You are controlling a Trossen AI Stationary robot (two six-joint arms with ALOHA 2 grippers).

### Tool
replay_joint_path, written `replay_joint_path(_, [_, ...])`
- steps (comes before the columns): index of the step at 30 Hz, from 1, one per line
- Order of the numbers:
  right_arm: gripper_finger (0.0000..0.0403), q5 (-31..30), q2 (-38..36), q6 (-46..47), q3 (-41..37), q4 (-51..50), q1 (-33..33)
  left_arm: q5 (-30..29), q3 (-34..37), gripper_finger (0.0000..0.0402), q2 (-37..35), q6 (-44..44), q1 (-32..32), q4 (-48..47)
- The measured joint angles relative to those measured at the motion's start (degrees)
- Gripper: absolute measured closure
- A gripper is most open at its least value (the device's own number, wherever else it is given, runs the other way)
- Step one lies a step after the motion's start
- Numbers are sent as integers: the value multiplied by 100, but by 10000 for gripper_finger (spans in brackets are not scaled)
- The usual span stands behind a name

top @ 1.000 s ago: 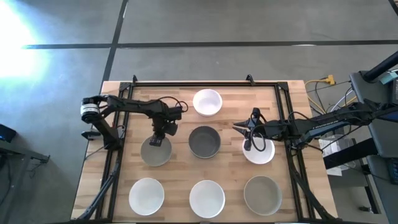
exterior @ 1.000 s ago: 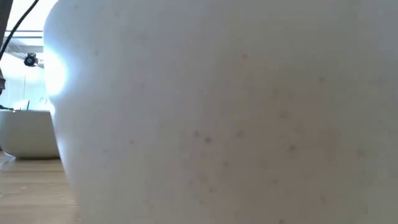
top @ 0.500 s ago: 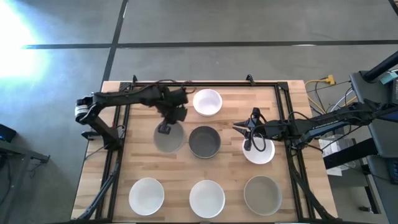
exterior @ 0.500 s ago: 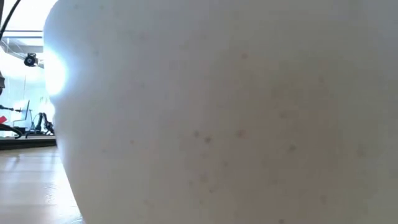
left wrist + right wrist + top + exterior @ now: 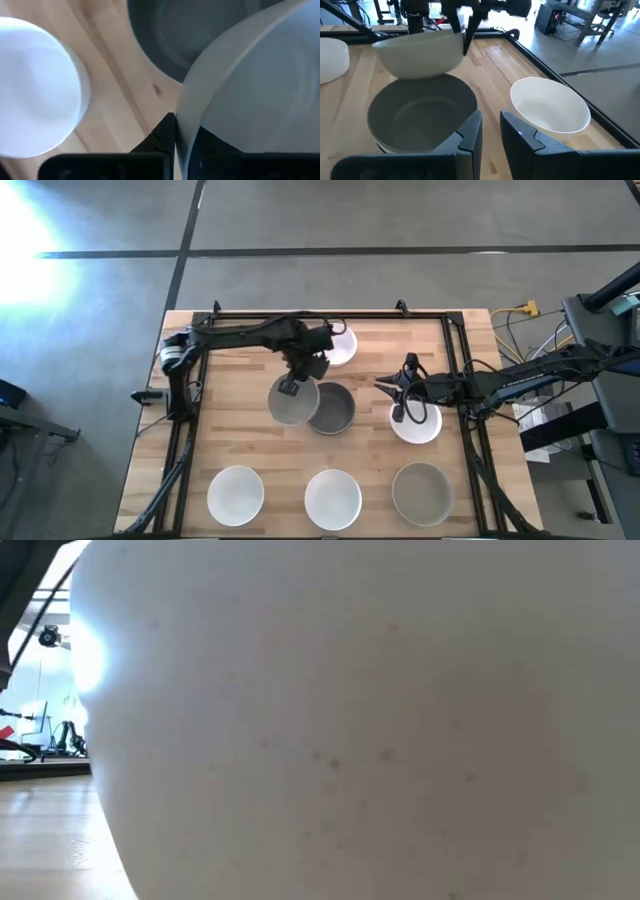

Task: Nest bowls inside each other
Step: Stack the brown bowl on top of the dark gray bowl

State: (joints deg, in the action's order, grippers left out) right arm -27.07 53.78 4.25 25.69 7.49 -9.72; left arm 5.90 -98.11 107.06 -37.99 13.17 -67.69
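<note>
Your left gripper [image 5: 291, 386] is pinched on the rim of a light grey bowl [image 5: 293, 401] and carries it in the air, partly over the dark grey bowl [image 5: 332, 408] at the table's middle. In the left wrist view the fingers [image 5: 165, 132] clamp the rim edge-on, one inside and one outside. The held bowl overlaps only the target's left rim, so letting go now would likely catch that rim and tip the bowl or knock the dark one sideways. It also hangs from a single point on its rim (a thin hold for a smooth bowl), so a quick move could let it swing or slip. Just behind the arm sits a white bowl [image 5: 338, 345], close enough to be brushed.

Further right, your right gripper [image 5: 402, 410] waits over the far edge of another white bowl [image 5: 416, 423], its fingers [image 5: 469, 131] parted and holding nothing. It sits close to the dark grey bowl, so the incoming arm has little spare room on that side.

Along the near edge stand two white bowls [image 5: 236, 494] [image 5: 333, 499] and a grey one [image 5: 422, 493], well apart from both arms.
</note>
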Motion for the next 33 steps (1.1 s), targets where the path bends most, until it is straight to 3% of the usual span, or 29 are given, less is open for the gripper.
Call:
replay_joint_path(9, [339,-2,0,-46,-30,-25,0,-54,-1108,401,387,-155,2,-345])
replay_joint_path(13, [339,-2,-2,-107,-35,-111,0,-18,-1288,401,134,121,4,277])
replay_joint_path(16, [339,-2,-2,-106,-42,-279,0,304,-1016,401,-284,541,2,1173])
replay_joint_path(19, [339,-2,-2,-52,-62,-422,0,601,-248,402,-907,825,-55,2404])
replay_joint_path(22, [339,-2,-4,-34,-124,-429,0,665,1008,402,-1721,1257,-132,4246])
replay_joint_path(27, [339,0,-2,-120,-204,16,-4,660,3404,402,-2868,3013,-127,7771])
replay_joint_path(30, [339,7,-2,-289,-304,531,-13,2,4629,402,-3315,3913,-137,9465])
replay_joint_path(33, [339,49,29,-496,-467,1224,-13,-1527,5666,401,-3586,4106,-368,11102])
